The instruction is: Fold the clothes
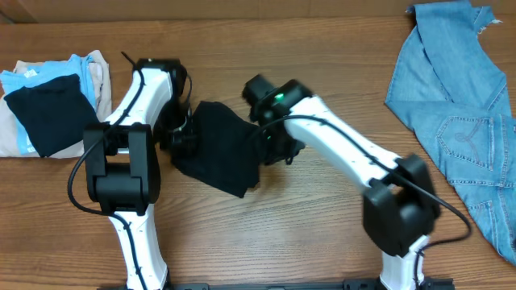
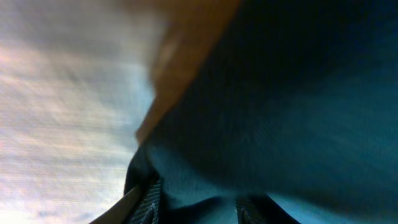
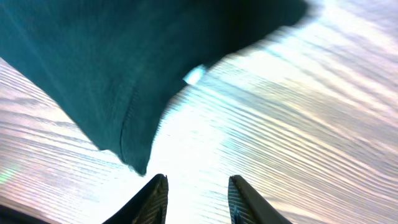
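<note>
Count on inspection. One black T-shirt (image 1: 222, 149) lies loose on the single desk (image 1: 306, 234). Two robot arms: the left arm (image 1: 141, 89) at the T-shirt's left edge, the right arm (image 1: 347, 145) at its right edge. One pair of denim jeans (image 1: 455, 105), well to the right of the T-shirt. Three folded garments in one stack, well to its left: a black piece (image 1: 50, 113), a pale blue piece (image 1: 24, 78) and a beige piece (image 1: 98, 66).
</note>
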`<action>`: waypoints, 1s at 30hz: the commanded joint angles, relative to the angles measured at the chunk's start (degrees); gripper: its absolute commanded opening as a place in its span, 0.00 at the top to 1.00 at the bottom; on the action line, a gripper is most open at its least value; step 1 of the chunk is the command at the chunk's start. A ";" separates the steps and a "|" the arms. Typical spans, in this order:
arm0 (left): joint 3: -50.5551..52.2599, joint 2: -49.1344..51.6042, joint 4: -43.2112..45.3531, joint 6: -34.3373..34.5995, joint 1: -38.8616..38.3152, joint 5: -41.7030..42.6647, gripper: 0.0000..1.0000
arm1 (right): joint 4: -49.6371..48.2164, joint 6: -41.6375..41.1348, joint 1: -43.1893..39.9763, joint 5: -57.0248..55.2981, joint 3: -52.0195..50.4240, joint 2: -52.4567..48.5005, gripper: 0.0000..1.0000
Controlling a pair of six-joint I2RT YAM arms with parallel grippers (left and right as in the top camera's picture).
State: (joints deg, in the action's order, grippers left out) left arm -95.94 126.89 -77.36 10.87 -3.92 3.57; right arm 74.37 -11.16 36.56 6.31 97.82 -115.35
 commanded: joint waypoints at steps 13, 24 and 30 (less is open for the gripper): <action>7.32 -8.28 -7.54 6.16 -2.23 1.77 0.66 | 2.21 2.60 -15.06 -1.97 0.17 4.33 0.64; 7.28 -24.41 10.80 -0.28 -2.10 -2.21 0.41 | 1.57 10.58 -15.76 15.80 0.17 4.33 0.63; 7.28 -19.32 25.51 -8.90 -2.10 4.57 0.46 | -0.42 10.71 -10.29 25.33 0.13 4.28 0.73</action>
State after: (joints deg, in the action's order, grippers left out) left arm -88.75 104.03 -54.57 8.60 -5.98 4.03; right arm 74.48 -1.85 23.24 23.29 97.80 -111.98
